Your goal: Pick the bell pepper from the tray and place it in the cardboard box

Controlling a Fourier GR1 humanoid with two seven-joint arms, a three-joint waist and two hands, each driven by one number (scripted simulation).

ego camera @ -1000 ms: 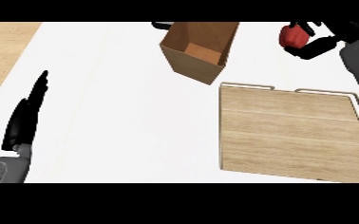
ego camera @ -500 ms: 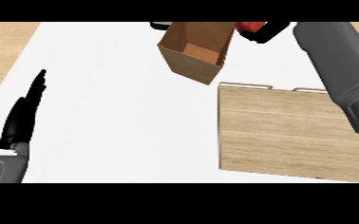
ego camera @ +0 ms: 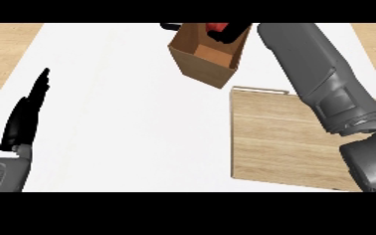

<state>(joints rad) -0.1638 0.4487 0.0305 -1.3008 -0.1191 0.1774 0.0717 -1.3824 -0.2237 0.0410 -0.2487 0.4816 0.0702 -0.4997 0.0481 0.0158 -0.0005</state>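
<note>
Hovering at the open top of the cardboard box, right hand fingers curled round the red bell pepper, box mouth directly below, left hand resting open by the counter's left edge.

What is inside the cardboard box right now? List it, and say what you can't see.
Over the cardboard box opening, the right hand holds the red bell pepper. Bare brown inner walls show below. The hand covers most of the pepper; the box's floor is visible.
</note>
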